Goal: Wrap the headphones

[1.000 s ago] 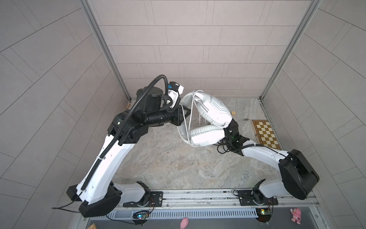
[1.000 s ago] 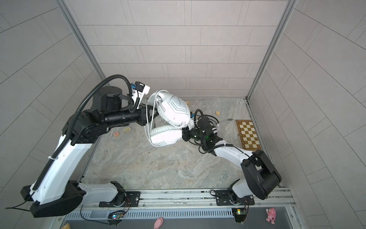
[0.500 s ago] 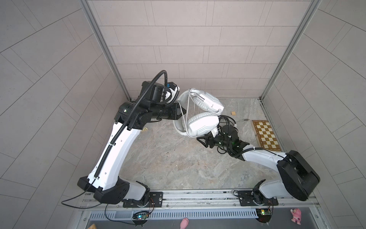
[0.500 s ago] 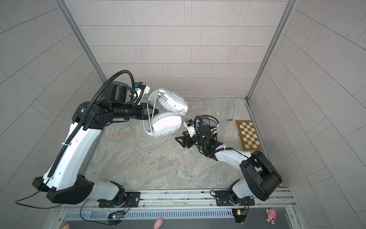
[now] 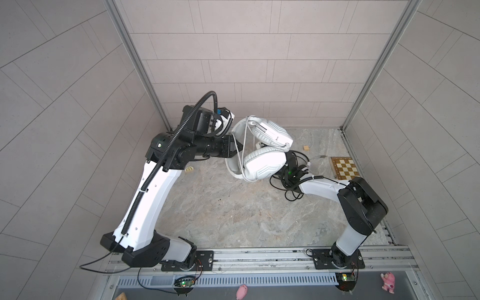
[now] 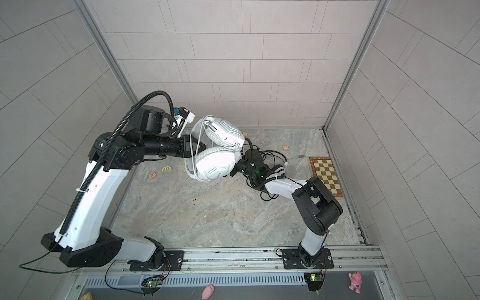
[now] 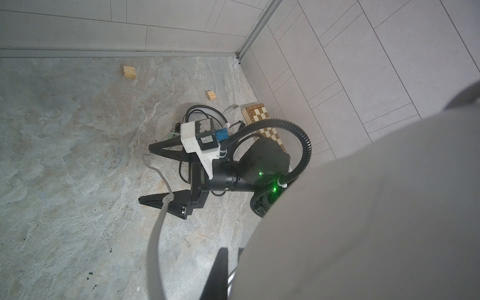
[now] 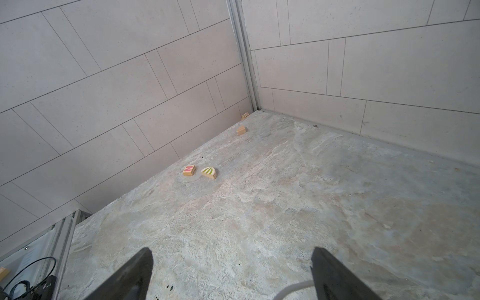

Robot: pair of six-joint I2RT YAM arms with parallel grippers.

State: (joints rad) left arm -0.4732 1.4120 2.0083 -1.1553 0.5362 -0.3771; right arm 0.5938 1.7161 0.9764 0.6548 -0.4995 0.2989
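Note:
The white headphones [image 5: 263,166] [image 6: 214,166] hang above the table, ear cups stacked, with the grey cable [image 5: 244,148] looped over the headband. My left gripper [image 5: 233,148] [image 6: 192,150] [image 7: 231,250] is shut on that headband, which blurs grey across the left wrist view. The cable [image 7: 155,233] trails down and lies over one finger of my right gripper [image 7: 149,176] [image 8: 232,253], which is wide open with the cable between its jaws, low over the table. In both top views the ear cups hide its fingers. A tangle of black cable [image 5: 292,187] [image 6: 267,193] lies under my right wrist.
A wooden chessboard [image 5: 345,168] [image 6: 326,176] lies by the right wall. Small wooden blocks [image 5: 306,148] [image 6: 285,148] sit near the back, and a red-letter block [image 8: 189,170] and striped half-round [image 8: 209,172] by the left wall. Walls enclose three sides.
My right gripper has opened wide and dropped from beside the ear cups down toward the table. The left arm has carried the headphones slightly back and to the left.

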